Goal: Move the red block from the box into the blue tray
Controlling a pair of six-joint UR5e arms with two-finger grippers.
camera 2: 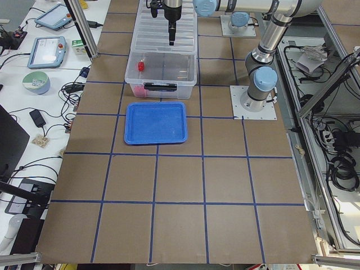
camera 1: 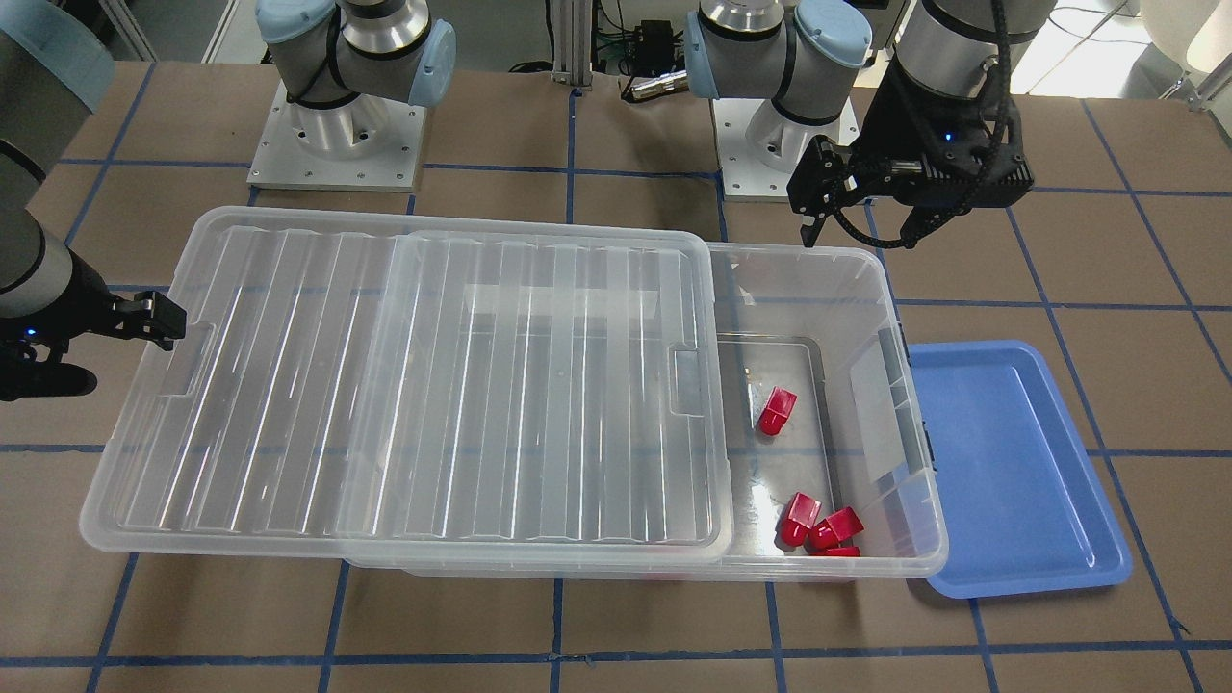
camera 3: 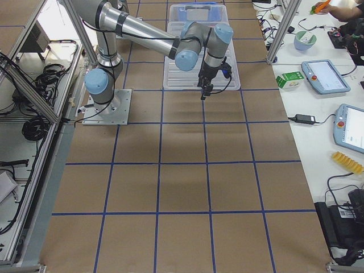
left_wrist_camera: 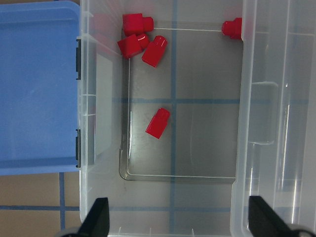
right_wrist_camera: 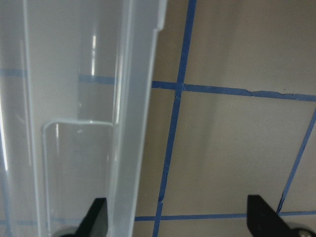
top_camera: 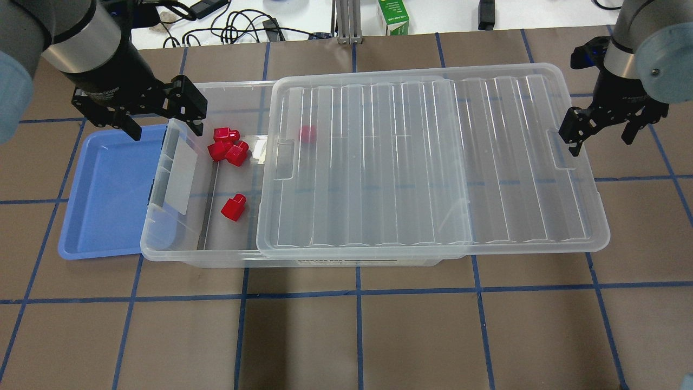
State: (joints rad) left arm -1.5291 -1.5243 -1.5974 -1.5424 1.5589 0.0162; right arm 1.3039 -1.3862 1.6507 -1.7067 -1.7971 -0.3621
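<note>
Left gripper (top_camera: 163, 125) spread wide over box (top_camera: 178, 254)

Blue tray (top_camera: 108, 179) empty beside it. Lone red block (top_camera: 234, 207) on box floor, apart from cluster (top_camera: 227, 145): I'd descend straight onto it, clear of lid (top_camera: 422, 162) edge. Right gripper (top_camera: 602, 136) released at lid's far end.

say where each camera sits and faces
Overhead: behind the robot, looking down; left gripper and right gripper flank the box.
Front-facing: across the table, facing both arm bases.
Exterior left: table end, blue tray and left arm nearest.
Exterior right: opposite end, right arm near.
Left wrist: straight down into the box, fingertips showing.
Right wrist: down on the lid edge, fingertips showing.
Shared: overhead, left wrist: lone red block.
</note>
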